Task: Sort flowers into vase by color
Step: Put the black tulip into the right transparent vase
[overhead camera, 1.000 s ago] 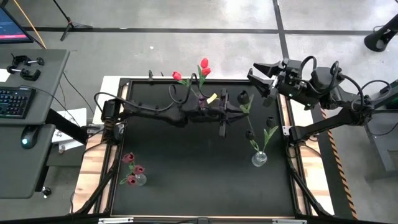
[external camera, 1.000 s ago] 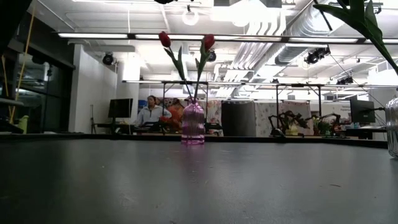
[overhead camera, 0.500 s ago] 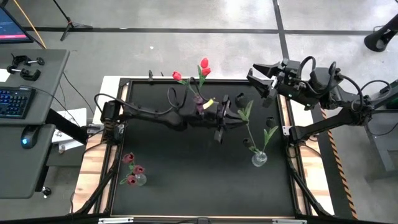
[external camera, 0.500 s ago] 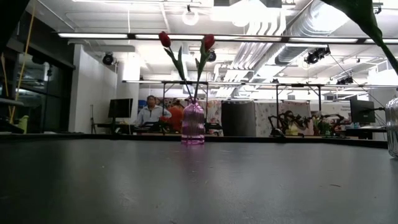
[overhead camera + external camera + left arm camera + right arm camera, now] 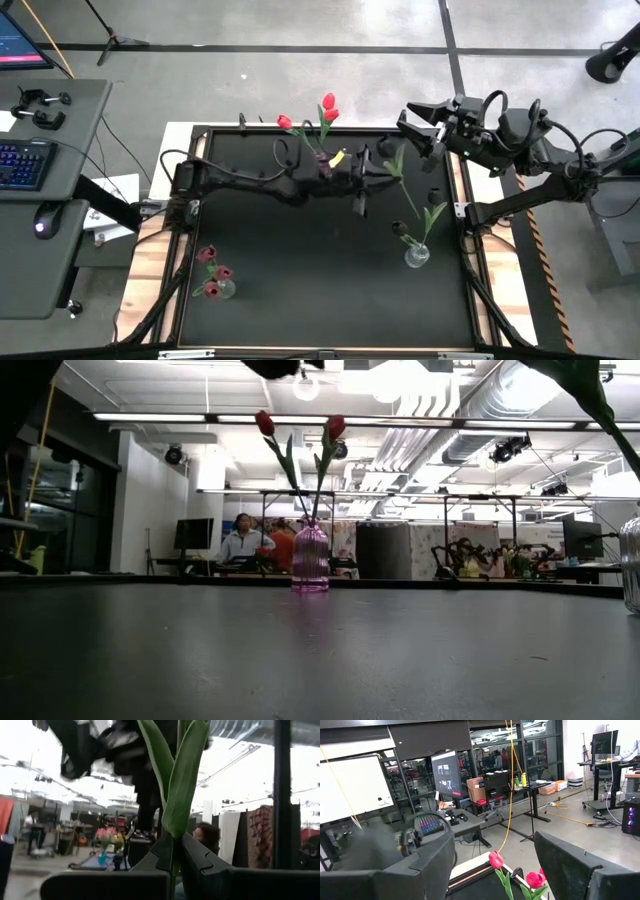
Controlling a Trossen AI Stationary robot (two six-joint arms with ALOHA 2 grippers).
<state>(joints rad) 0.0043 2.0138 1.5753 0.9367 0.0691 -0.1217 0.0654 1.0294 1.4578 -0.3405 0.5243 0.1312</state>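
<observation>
Gripping a dark-headed tulip [image 5: 398, 185] with the left gripper [image 5: 368, 170], fingers pinched on the stem, upper middle of the high view. Left wrist view backing that up: both dark fingers [image 5: 165, 855] closing on the green stem and leaf [image 5: 176, 785] right at the pinch.

Key relation: stem running diagonally down and to the right from the pinch, toward the clear vase [image 5: 417, 256] sitting lower right of the gripper. Hard to say whether the stem's tip is already in the vase mouth or just above it. Dark head looking to be up at the gripper end, but too small to be sure. Left arm stretching in from the picture's left, nearly flat across the table, wrist rolled sideways.

Probably needing a swing toward upright plus a nudge down and right to seat the stem.

Right gripper [image 5: 422, 128] hovering at the upper right corner of the table, fingers spread wide, holding nothing.

Three red tulips [image 5: 326, 108] standing in the pink ribbed vase [image 5: 310, 559] at the top edge. Pinkish ones [image 5: 212, 272] bunching in a small vase lower left.
</observation>
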